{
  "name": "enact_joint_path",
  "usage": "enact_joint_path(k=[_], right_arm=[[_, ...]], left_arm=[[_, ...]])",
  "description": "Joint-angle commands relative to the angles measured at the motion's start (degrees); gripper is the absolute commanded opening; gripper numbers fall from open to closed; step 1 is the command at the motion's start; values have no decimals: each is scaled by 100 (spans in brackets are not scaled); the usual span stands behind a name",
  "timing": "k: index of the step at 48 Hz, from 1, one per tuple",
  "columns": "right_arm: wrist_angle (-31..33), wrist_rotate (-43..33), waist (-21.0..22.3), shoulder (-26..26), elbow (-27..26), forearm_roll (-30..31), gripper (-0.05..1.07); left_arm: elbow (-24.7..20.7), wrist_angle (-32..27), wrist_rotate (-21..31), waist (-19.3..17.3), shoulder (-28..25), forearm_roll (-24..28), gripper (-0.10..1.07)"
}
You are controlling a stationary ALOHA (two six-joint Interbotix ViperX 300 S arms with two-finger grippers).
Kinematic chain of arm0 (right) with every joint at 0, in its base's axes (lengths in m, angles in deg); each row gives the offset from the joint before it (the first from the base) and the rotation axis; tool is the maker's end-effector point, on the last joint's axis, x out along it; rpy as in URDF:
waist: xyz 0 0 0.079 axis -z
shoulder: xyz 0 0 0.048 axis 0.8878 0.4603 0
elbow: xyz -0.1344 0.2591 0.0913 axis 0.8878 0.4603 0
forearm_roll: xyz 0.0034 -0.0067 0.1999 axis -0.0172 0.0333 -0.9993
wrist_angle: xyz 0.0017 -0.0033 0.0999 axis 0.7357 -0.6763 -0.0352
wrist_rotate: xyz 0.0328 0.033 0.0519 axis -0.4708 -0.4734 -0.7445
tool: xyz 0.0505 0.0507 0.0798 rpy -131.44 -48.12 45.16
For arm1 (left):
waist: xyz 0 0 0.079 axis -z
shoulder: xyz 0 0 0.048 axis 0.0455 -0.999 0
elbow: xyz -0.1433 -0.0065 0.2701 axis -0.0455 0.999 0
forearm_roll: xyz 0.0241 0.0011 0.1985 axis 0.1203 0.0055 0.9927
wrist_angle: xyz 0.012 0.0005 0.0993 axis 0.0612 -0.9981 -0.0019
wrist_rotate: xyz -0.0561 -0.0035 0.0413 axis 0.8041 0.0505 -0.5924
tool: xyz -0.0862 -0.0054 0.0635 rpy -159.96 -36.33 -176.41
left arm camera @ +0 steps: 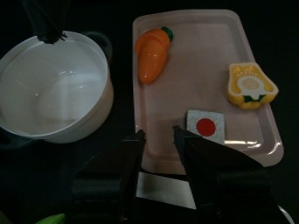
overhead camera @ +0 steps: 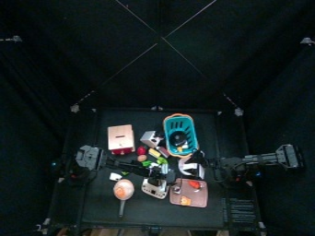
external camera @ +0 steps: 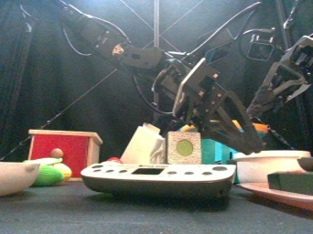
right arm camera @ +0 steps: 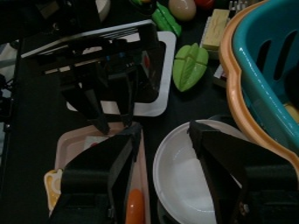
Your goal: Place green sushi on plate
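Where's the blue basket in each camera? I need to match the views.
Top view: the blue basket sits mid-table, toward the back.
Front view: it is right of centre, mostly hidden behind the arms.
Left wrist view: not in it.
Right wrist view: it fills one side, inner wall showing.
Shared landmark: the white bowl, seen in the front and both wrist views.

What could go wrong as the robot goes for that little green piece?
The green piece lies close beside the blue basket, so the open right end effector might bump the basket or grip badly. The white plate sits right by the pink tray, so a drop could land on the tray instead.
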Motion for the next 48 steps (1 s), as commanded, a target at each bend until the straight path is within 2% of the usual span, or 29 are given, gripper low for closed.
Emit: enact_joint_path(k=[1,12,26,37,48], right_arm=[[-35,0,-9,-18,-70,0,84],[-35,0,-9,-9,-70,0,84],[-35,0,-9,-9,-62,0,84],[-35,0,-9,0,-70,0,84],[-35,0,-9,9,-62,18,84]], left_arm=[[-158,18,0,9,158,9,75],[-167,26,9,9,255,18,75],[-35,44,0,-18,668,18,75],[299,132,18,-141,1046,70,75],[861,422,18,-308,1477,70,74]])
